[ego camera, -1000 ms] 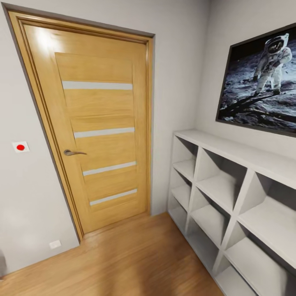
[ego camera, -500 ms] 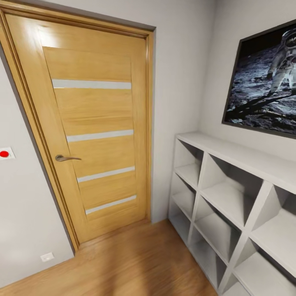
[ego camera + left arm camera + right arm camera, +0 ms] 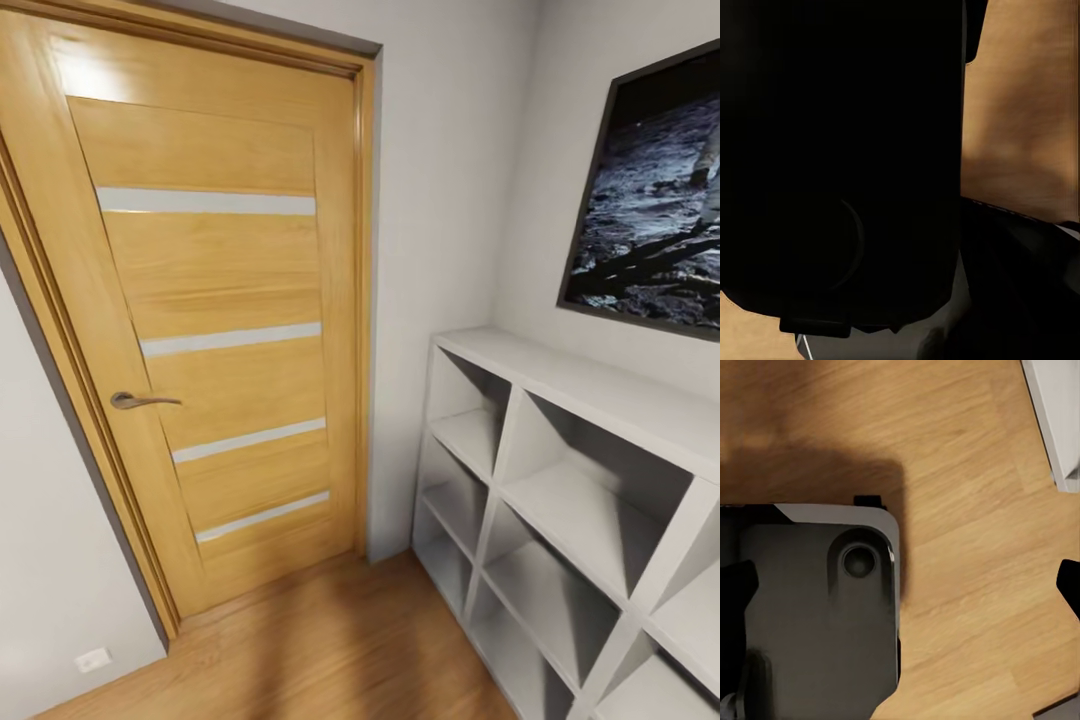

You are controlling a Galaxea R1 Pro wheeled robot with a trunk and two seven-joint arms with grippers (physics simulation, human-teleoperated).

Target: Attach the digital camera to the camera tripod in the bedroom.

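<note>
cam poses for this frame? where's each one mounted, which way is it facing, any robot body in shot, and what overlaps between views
Head view: on the robot's head, facing forward and down at a closed wooden door, white cubby shelf and framed moon picture; none of the robot's body in shot.
Left wrist view: on the left arm, mostly blocked by a dark body part; wood floor beside it.
Right wrist view: on the right arm, looking down at the floor and the robot's grey base.
Shared: all three see the wood floor.

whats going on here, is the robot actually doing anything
Nothing is being handled right now. The head view faces a closed wooden door with a white cube shelf and a framed moon picture to its right. The right wrist view looks down on wood floor and the robot's dark base.
</note>
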